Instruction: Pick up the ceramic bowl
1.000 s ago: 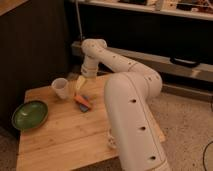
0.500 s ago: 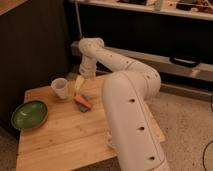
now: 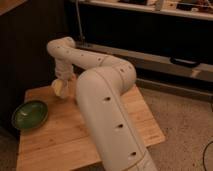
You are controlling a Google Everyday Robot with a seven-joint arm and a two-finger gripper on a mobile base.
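The ceramic bowl [image 3: 30, 114] is a shallow, round, glossy dark-green bowl. It sits upright near the left edge of the wooden table [image 3: 55, 145]. My gripper [image 3: 61, 87] hangs over the back left of the table, to the upper right of the bowl and apart from it. The white arm [image 3: 105, 95] sweeps from the lower middle of the view up and left to the gripper, covering much of the table's centre. The small white cup is partly hidden behind the gripper.
A dark cabinet wall stands behind and left of the table. A metal pole [image 3: 79, 25] and dark low shelving [image 3: 165, 45] lie behind. Speckled floor [image 3: 185, 130] lies to the right, with a black cable [image 3: 207, 155] at the lower right.
The gripper has moved left, away from the orange item and toward the bowl's side. It now partly covers the white cup, and the arm hides the orange item. The bowl has not moved.
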